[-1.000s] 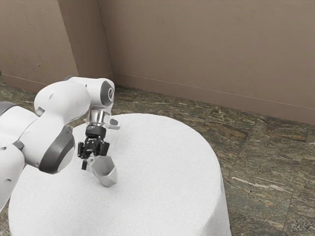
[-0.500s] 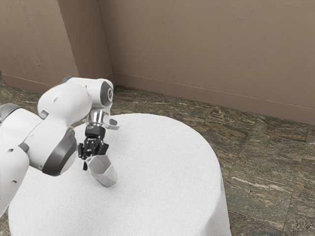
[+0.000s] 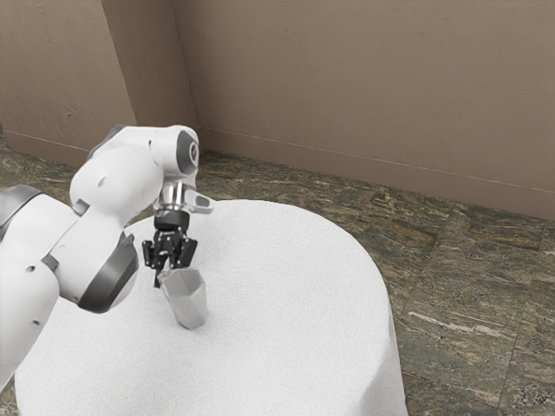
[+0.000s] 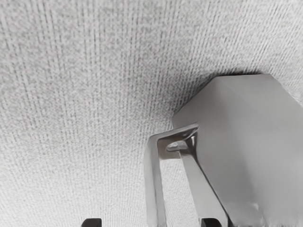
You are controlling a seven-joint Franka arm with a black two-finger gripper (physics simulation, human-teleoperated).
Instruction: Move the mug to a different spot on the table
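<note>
Mug's handle (image 4: pixel 158 179) is right under the gripper (image 3: pixel 171 263), with the grey mug (image 3: pixel 186 299) just below the hand, about upright on the white table (image 3: pixel 295 295). Honestly can't tell if the gripper is clamped on it or loose.

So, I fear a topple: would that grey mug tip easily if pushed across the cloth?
Probably fairly tippy: the mug narrows toward its base, and the textured tablecloth may drag on it. It looks rigid, and its flat facets should resist rolling.
</note>
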